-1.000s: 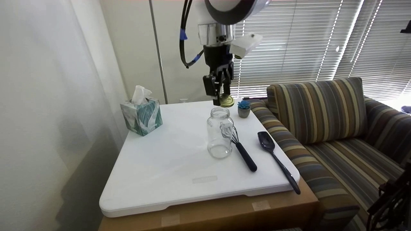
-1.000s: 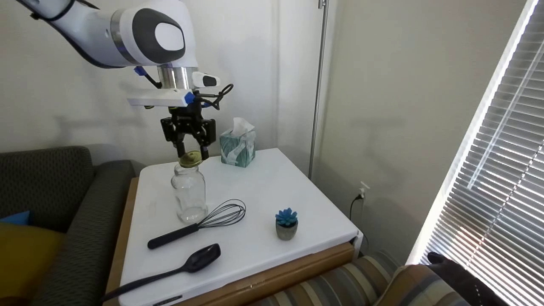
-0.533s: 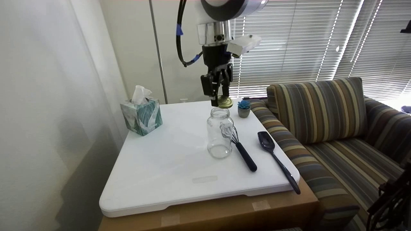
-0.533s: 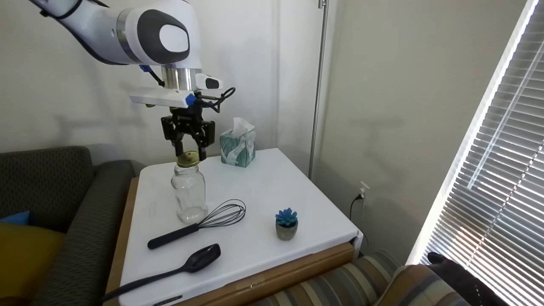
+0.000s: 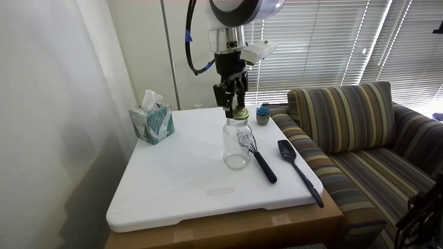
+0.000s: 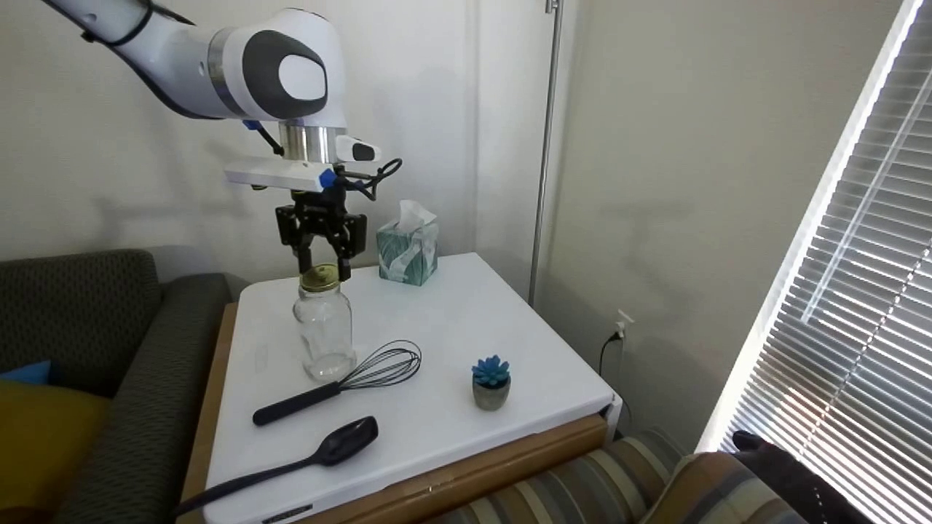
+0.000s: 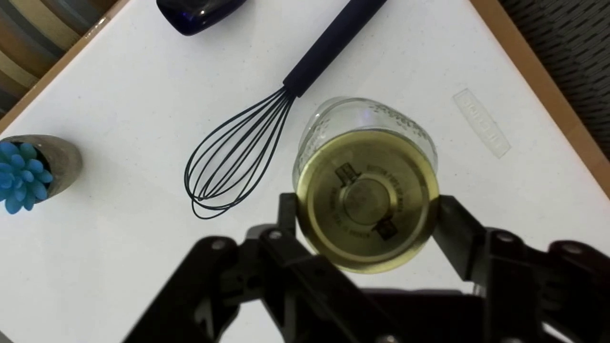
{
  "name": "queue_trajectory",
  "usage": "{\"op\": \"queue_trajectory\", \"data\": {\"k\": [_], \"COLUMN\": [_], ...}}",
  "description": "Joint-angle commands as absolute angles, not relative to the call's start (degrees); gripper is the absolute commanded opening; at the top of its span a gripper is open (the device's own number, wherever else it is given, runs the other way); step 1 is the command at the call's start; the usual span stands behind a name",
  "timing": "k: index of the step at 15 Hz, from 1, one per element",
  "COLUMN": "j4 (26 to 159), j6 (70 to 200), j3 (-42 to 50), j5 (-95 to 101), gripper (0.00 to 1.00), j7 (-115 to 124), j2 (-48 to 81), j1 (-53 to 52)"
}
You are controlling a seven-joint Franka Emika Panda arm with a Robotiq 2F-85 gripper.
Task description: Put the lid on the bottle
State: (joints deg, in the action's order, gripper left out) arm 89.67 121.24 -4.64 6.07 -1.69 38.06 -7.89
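The lid (image 7: 367,201) is a round gold-yellow disc with a darker centre. My gripper (image 7: 368,213) is shut on its rim, one finger on each side. The bottle, a clear glass jar (image 5: 236,147), stands upright on the white table. In both exterior views the lid (image 5: 241,113) (image 6: 319,279) is over the jar's mouth and looks to touch its rim, slightly tilted; I cannot tell whether it is seated. My gripper (image 5: 235,110) (image 6: 325,266) is right above the jar (image 6: 325,338). In the wrist view the lid hides the mouth, and the jar's shoulder (image 7: 369,114) shows beyond it.
A black whisk (image 6: 328,393) lies close beside the jar. A dark spoon (image 6: 320,455) lies near the table's (image 5: 166,193) edge. A small potted teal succulent (image 6: 491,382) and a teal tissue box (image 5: 152,124) stand on the table. A striped armchair (image 5: 346,121) adjoins it.
My gripper has come down with the lid, moving slightly left in both exterior views. The lid has gone from above the jar's mouth to its rim. The jar has not moved.
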Motion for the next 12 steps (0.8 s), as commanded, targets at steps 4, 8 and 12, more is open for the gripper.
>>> {"op": "queue_trajectory", "data": {"k": [4, 8, 12], "j4": [86.39, 85.33, 85.35], "j6": [117.85, 116.32, 116.21], "j3": [-5.26, -5.47, -5.58], "j5": [4.68, 4.34, 4.04], "gripper": [0.47, 0.47, 0.47], "j7": [-2.87, -3.10, -3.20], "j2": [40.36, 41.08, 41.59], "j1": [-7.56, -7.43, -7.34]}}
